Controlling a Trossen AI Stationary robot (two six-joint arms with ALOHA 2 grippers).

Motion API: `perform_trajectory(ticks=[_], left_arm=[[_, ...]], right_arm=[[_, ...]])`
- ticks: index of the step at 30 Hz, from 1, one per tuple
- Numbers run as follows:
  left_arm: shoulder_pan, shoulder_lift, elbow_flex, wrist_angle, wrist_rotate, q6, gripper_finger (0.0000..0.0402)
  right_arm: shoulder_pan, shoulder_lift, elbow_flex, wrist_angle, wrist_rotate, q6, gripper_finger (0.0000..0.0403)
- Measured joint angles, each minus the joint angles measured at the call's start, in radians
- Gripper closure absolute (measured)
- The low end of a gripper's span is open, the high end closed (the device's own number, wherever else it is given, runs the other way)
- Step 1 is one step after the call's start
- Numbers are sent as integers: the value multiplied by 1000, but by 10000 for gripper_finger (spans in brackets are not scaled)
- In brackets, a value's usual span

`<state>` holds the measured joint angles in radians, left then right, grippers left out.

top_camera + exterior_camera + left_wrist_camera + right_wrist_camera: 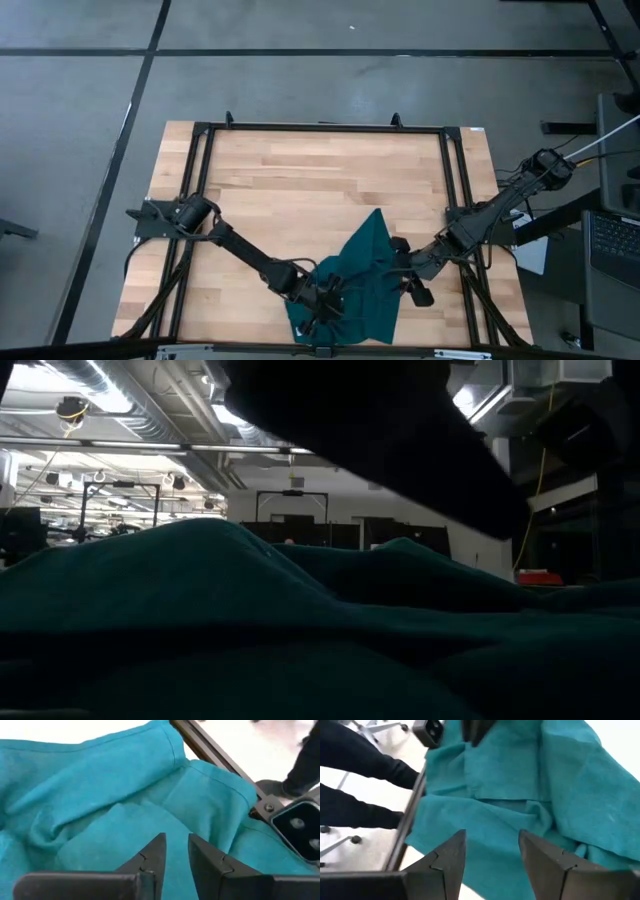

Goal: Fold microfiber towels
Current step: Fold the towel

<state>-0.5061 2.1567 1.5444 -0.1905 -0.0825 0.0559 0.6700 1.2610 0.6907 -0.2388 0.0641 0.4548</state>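
Teal towel (360,285) lies rumpled on the wooden table (300,190) at its near edge, w/ one corner peaking up toward table centre and folds bunched across the cloth. Left gripper (176,865) sits over the towel's near-left part, fingers a narrow gap apart, nothing between them. Right gripper (490,862) hovers at the towel's right edge, fingers about half open, cloth under them, not clamped.

I see wooden bench (300,190), black frame (320,127) along edges; crumpled teal towel (362,275) lying near front edge.
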Motion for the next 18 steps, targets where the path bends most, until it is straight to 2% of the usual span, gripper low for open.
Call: perform_trajectory(ticks=[4,15,18], left_arm=[[-16,1,0,-74,-20,-34,327],[8,2,1,-33,20,44,327],[37,14,1,37,59,42,327]], right_arm=[[-18,9,0,-4,0,-7,208],[-25,8,0,0,0,41,206],[-17,8,0,-2,-2,53,211]])
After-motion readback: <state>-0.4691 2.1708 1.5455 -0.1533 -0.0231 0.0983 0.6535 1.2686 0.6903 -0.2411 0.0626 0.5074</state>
